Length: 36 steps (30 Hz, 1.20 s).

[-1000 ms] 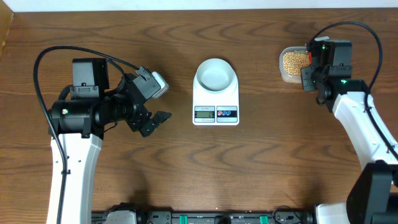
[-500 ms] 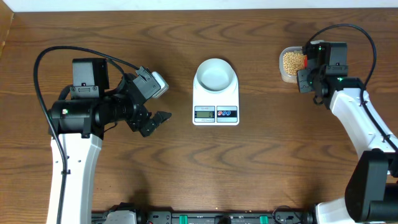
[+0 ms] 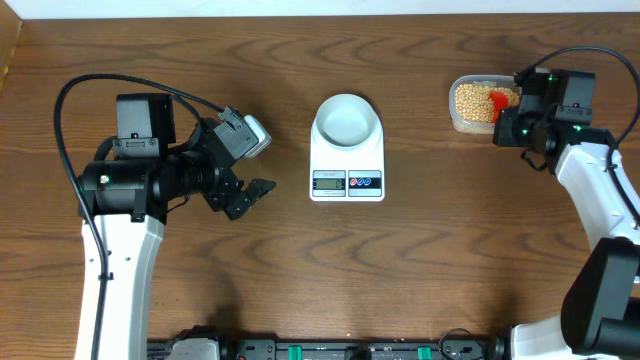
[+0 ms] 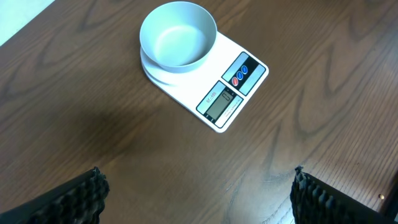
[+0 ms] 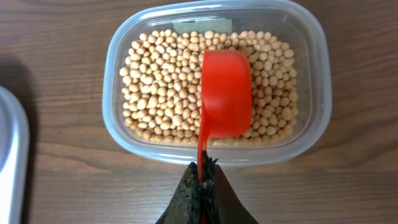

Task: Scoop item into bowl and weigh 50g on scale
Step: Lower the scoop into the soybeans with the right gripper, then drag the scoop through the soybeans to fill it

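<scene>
The pale blue-white bowl [image 3: 347, 118] stands empty on the white scale [image 3: 347, 178] at the table's middle; both show in the left wrist view, bowl [image 4: 178, 36] and scale [image 4: 231, 93]. Beige-yellow beans [image 5: 161, 81] fill a clear plastic tub [image 5: 314, 74] at the back right [image 3: 462, 118]. My right gripper [image 5: 202, 171] is shut on the handle of a red scoop [image 5: 225, 93], whose cup lies turned over on the beans; in the overhead view the gripper [image 3: 515, 110] sits at the tub's right side. My left gripper [image 3: 252, 190] is open and empty, left of the scale.
The scale's grey display [image 4: 221, 102] and three round buttons [image 4: 240, 73] face the front. The table's far edge [image 3: 300, 15] runs along the back. Black cables loop over both arms.
My right gripper has turned at the tub's right side, so the red scoop now shows on the beans. The left arm has not moved.
</scene>
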Each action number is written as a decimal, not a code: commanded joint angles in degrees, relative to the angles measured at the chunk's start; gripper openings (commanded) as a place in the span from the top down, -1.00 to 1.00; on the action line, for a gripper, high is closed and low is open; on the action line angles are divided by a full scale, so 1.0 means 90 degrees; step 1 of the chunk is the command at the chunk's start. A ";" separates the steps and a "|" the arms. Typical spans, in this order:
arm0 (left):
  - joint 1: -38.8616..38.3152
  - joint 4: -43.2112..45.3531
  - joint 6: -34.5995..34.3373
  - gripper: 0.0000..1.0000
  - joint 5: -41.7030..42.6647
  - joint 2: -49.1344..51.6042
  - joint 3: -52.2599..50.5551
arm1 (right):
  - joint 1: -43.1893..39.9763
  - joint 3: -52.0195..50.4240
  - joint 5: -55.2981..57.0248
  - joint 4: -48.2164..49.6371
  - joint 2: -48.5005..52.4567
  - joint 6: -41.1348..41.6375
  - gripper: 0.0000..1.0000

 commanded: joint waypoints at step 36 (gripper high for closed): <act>0.0027 0.0000 -0.0053 -0.92 -0.0032 0.0036 0.0097 | -0.1185 0.0104 -0.2436 -0.0117 0.0576 0.2161 0.98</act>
